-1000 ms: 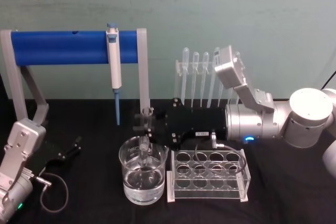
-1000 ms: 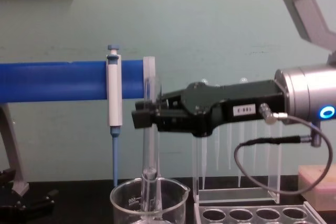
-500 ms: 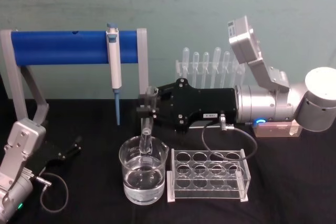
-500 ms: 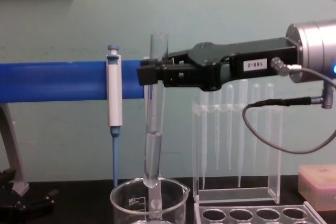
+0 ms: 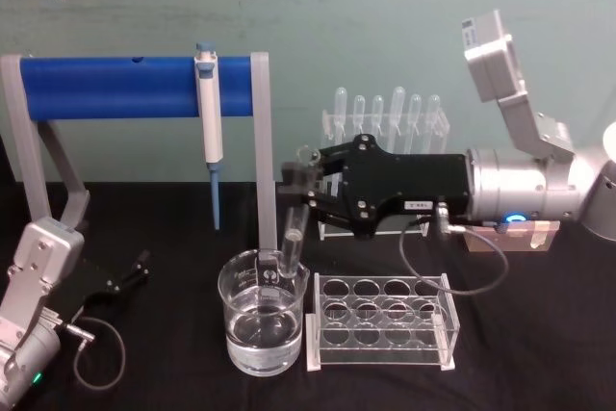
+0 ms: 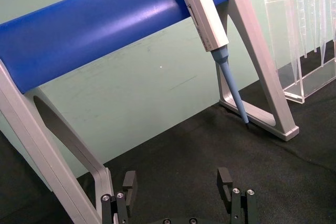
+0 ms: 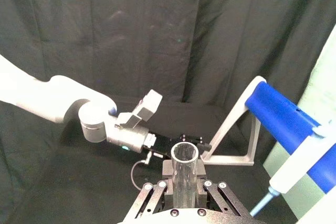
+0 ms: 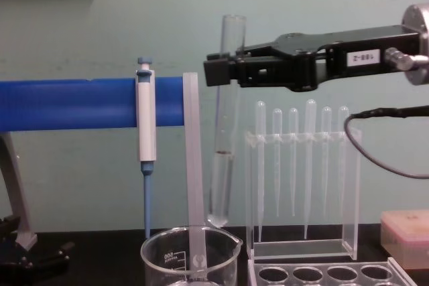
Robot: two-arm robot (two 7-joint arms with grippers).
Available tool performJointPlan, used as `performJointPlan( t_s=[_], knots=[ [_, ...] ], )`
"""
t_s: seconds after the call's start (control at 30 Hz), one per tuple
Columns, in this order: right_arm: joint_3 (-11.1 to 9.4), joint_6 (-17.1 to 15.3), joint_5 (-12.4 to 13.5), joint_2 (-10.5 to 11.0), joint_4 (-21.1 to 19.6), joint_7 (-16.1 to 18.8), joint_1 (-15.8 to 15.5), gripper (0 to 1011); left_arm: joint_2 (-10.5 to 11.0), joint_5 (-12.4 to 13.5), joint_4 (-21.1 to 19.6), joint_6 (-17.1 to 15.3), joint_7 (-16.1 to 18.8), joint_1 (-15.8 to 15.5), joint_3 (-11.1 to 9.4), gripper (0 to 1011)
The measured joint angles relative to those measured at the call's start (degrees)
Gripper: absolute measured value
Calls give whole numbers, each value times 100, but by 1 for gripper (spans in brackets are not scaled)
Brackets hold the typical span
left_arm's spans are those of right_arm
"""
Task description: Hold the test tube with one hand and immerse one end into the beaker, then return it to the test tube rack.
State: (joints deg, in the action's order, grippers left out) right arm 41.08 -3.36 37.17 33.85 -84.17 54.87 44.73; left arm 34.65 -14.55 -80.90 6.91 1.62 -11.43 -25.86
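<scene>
My right gripper (image 5: 294,190) is shut on the upper part of the test tube (image 5: 295,228), a clear glass cylinder held nearly upright with its open rim up. In the chest view the test tube (image 8: 224,138) has some liquid in its lower part. Its rounded bottom hangs just above the rim of the beaker (image 8: 191,256), on the spout side. The beaker (image 5: 262,320) stands on the black table with water in it. The right wrist view looks down at the test tube's rim (image 7: 185,153) between the right gripper (image 7: 185,184) fingers. My left gripper (image 5: 135,271) rests open at the table's left, also seen as the left gripper (image 6: 177,187).
A blue bar stand (image 5: 135,87) carries a blue-and-white pipettor (image 5: 208,122) behind the beaker. A clear rack with round holes (image 5: 380,320) sits right of the beaker. A stand of plastic pipettes (image 5: 385,117) is behind it. A pink box (image 8: 405,232) lies at far right.
The right gripper has lifted the test tube up out of the beaker and carried it slightly right. The tube's bottom now hangs above the rim. The left arm has not moved.
</scene>
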Motion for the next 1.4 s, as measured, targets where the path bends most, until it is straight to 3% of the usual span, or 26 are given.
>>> performJointPlan(
  t_s=[0.27,0.47,0.73,1.03,1.4],
  knots=[
    [-83,-77,86,388,-376,-159,-233,226,0,0,0,0,0,0,0,1000],
    [-266,-42,183,783,-727,-323,-589,225,0,0,0,0,0,0,0,1000],
    [-449,84,235,1081,-894,-399,-939,226,0,0,0,0,0,0,0,1000],
    [-598,349,216,1171,-762,-427,-1258,226,0,0,0,0,0,0,0,1000],
    [-738,438,-12,1209,-695,-519,-1517,225,0,0,0,0,0,0,0,1000]
  ],
)
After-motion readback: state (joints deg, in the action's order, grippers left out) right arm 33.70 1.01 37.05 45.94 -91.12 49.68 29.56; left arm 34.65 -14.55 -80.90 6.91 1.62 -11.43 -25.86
